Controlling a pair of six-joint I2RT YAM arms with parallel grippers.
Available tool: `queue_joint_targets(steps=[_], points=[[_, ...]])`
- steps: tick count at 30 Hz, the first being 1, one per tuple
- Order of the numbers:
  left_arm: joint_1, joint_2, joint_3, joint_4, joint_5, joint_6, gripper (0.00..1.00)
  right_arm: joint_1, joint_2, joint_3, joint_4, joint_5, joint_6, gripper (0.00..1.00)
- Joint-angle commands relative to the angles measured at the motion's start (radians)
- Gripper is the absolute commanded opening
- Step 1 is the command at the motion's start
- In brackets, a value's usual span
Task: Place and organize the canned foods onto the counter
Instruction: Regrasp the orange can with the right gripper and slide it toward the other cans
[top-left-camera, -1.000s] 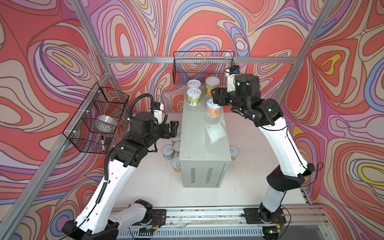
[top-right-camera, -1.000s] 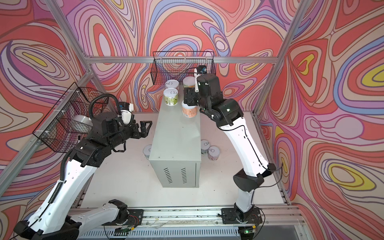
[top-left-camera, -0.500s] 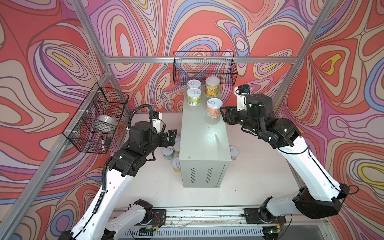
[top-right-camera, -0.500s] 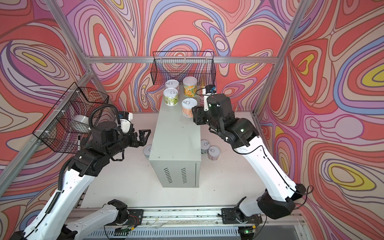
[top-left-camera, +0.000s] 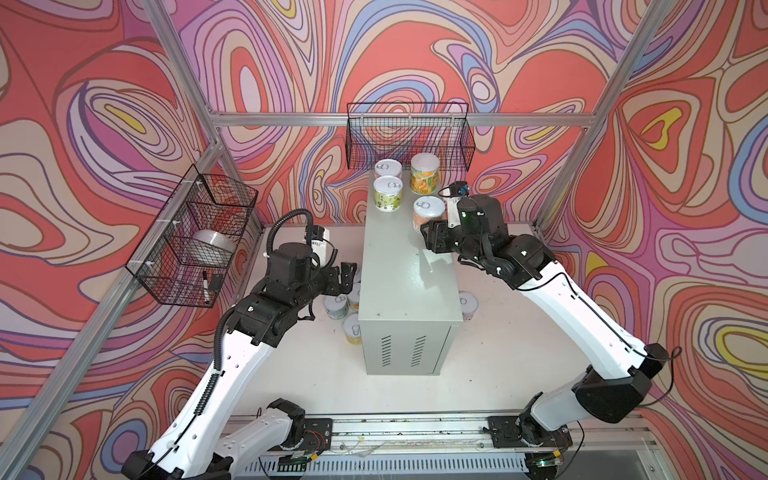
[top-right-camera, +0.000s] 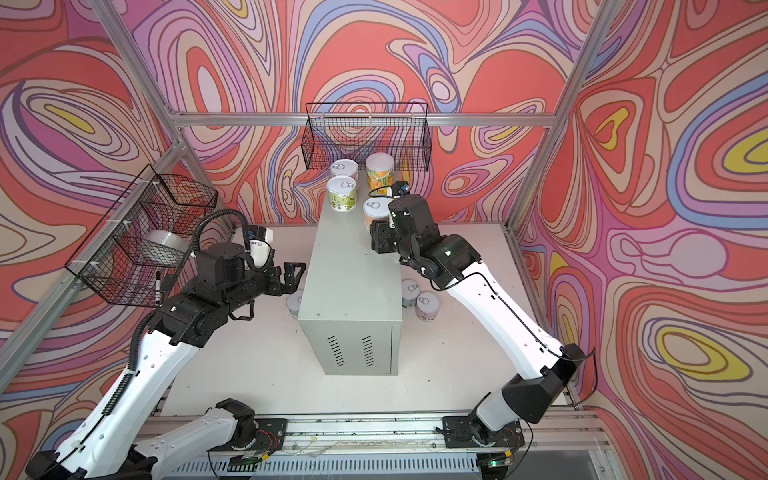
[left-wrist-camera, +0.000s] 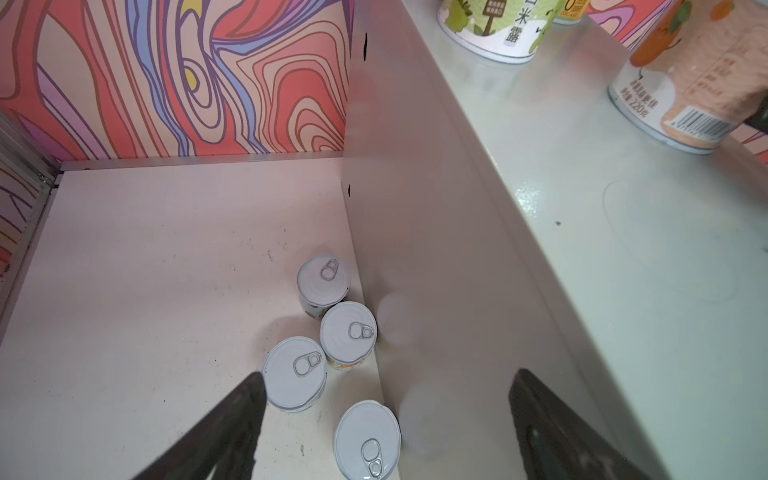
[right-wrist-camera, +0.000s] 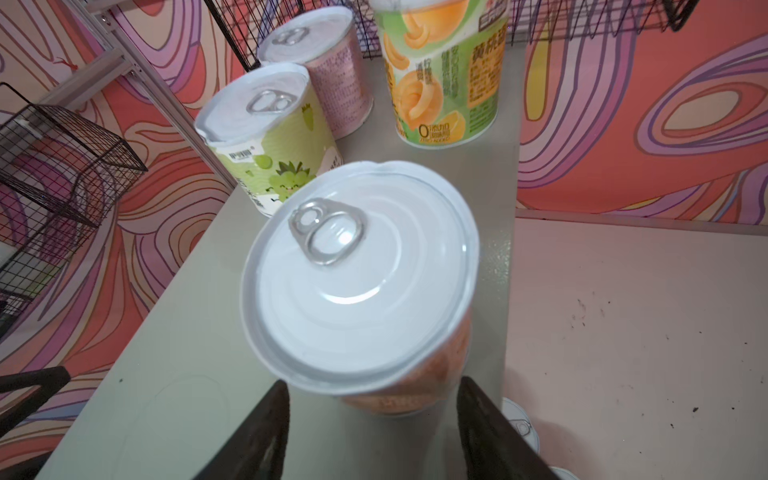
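- Cans (top-left-camera: 388, 193) stand four strong at the far end of the grey cabinet top (top-left-camera: 409, 282). Four more (left-wrist-camera: 295, 372) cluster on the white table (left-wrist-camera: 145, 270) against its left side, and two (top-right-camera: 428, 305) stand on its right.
- Your right gripper (right-wrist-camera: 372, 382) is at the near side of the orange-labelled can (right-wrist-camera: 361, 282), jaws apart, not clamped; push it gently toward the far end so nothing tips.
- Your left gripper (left-wrist-camera: 387, 374) hangs wide apart above the table cluster; drop squarely on the outermost can.
- Back wire basket (top-left-camera: 409, 141) looks empty; side basket (top-left-camera: 166, 232) holds a white roll (top-left-camera: 212, 245) and a marker (top-left-camera: 204, 286).

Swirl-patterned walls (top-left-camera: 415, 50) surround a white table (top-left-camera: 324, 374) and aluminium frame (top-left-camera: 291, 119).
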Motion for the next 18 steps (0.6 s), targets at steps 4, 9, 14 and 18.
queue_joint_targets(steps=[4,9,14,18], points=[[0.007,0.013,0.016,0.025,0.007,0.014,0.92,-0.037,0.058,0.049,0.035,-0.011,0.017,0.65],[0.012,0.020,0.025,0.022,0.001,0.022,0.92,-0.064,0.092,0.089,0.046,-0.031,0.012,0.65],[0.013,0.022,0.025,0.024,0.003,0.020,0.92,-0.080,0.123,0.111,0.073,-0.057,-0.001,0.65],[0.013,0.019,0.017,0.026,0.003,0.017,0.92,-0.088,0.142,0.124,0.077,-0.053,-0.003,0.65]])
